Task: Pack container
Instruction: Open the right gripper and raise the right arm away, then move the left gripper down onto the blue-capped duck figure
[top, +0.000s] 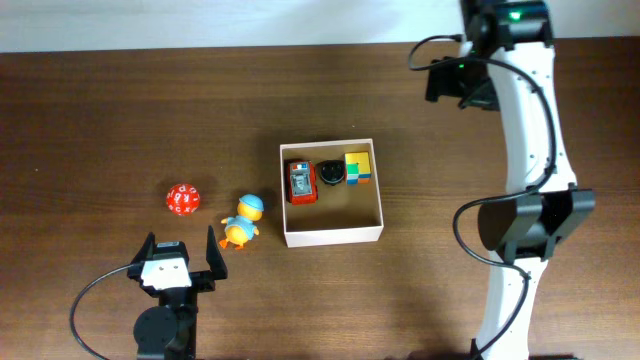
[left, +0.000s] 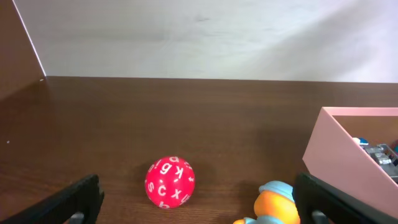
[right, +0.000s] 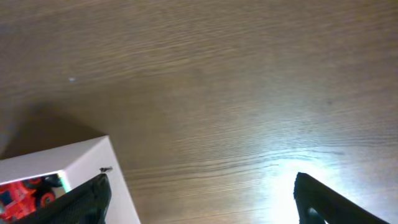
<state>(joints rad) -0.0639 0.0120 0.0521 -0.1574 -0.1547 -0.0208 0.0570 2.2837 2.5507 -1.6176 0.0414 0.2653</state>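
- The left claw (top: 181, 248) sits at the lower left of the overhead frame with its jaws spread wide and nothing between them. It opens toward the top of the frame.
- The red lettered ball (top: 182, 198) lies almost straight ahead of that claw, near it and apart from everything else. Being round, it has no long axis to line up with.
- The duck toy (top: 243, 220) lies up and to the right of the left claw, just beside the container's lower-left corner. Whether they touch I cannot tell. Its long axis runs from the blue cap at upper right down to the orange body at lower left.
- The container (top: 291, 236) sits at the middle of the worktop (top: 100, 110), mouth up. It is square, so no long axis, and its edges are turned slightly off the frame's. A red toy (top: 301, 182), a dark round piece (top: 330, 173) and a yellow-green block (top: 358, 167) line its upper wall.
- The right claw (right: 199, 205) is farthest, toward the upper right of the overhead frame. Its wrist view shows the jaws wide and empty, with the container's corner at lower left.
- Judgement: the left arm is much nearer both loose toys, and either would travel rightward into the box.
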